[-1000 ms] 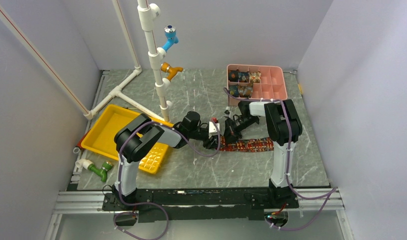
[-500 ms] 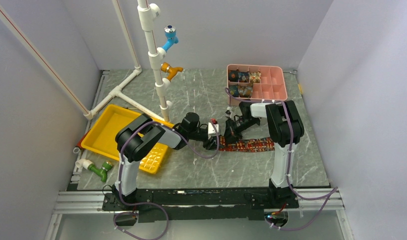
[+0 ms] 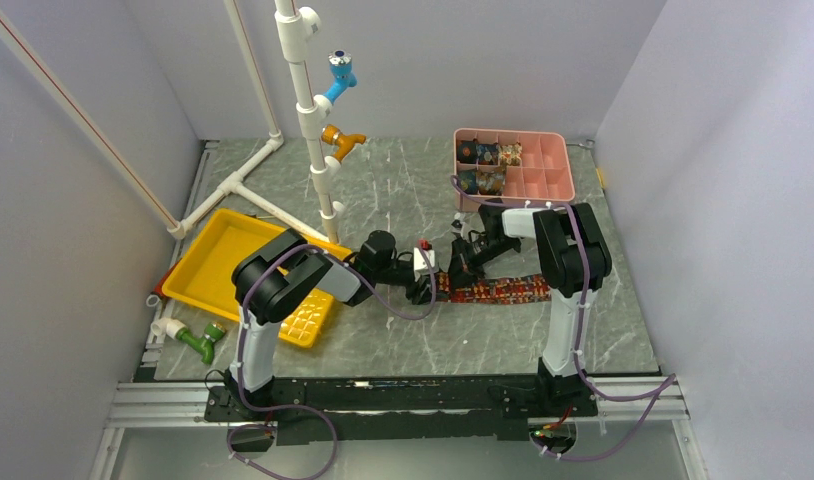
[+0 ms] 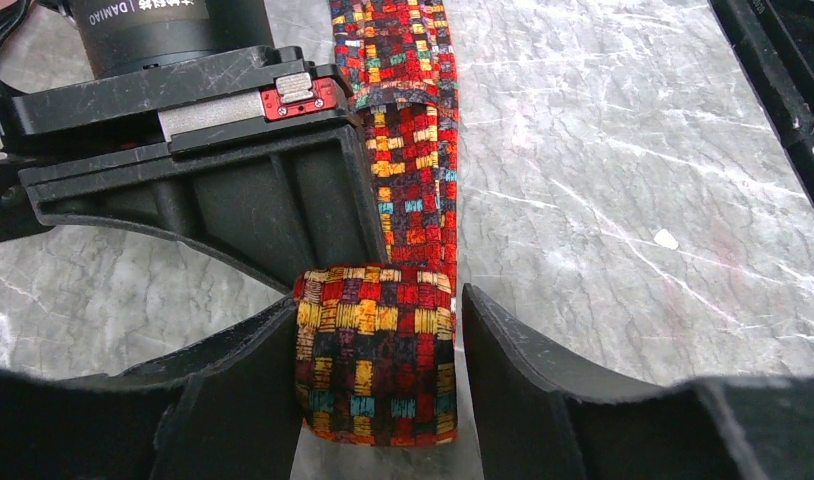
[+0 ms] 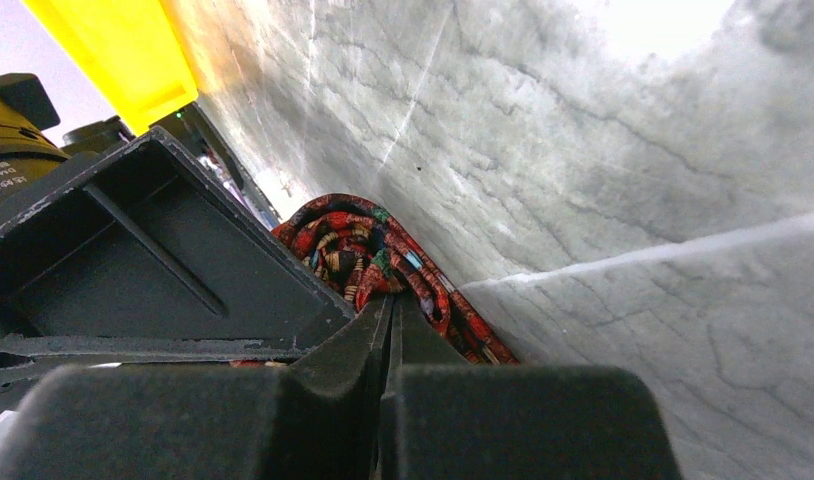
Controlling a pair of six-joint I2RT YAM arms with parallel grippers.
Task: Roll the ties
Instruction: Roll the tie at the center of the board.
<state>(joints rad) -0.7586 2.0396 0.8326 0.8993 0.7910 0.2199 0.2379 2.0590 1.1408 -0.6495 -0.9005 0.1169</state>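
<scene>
One tie lies on the grey table, its flat red, dark and gold strip [image 3: 503,290] running right from a small roll [image 3: 441,284]. In the left wrist view the roll [image 4: 375,355] sits between my left gripper's [image 4: 380,305] fingers; the left finger touches it and a thin gap shows at the right finger. My left gripper [image 3: 423,287] is open round the roll. My right gripper [image 3: 456,268] comes in from the roll's far side. In the right wrist view it is shut [image 5: 391,300], tips pressed into the spiral end of the roll [image 5: 343,240].
A pink divided box [image 3: 558,150] stands at the back right with several rolled ties [image 3: 488,155] in its left compartments. A yellow tray [image 3: 213,260] lies at the left under my left arm. A white pipe stand [image 3: 313,140] rises behind it. A green pipe fitting [image 3: 198,340] lies near the left front.
Both grippers and the roll are in about the same place as before. The flat part of the tie looks about as long as before.
</scene>
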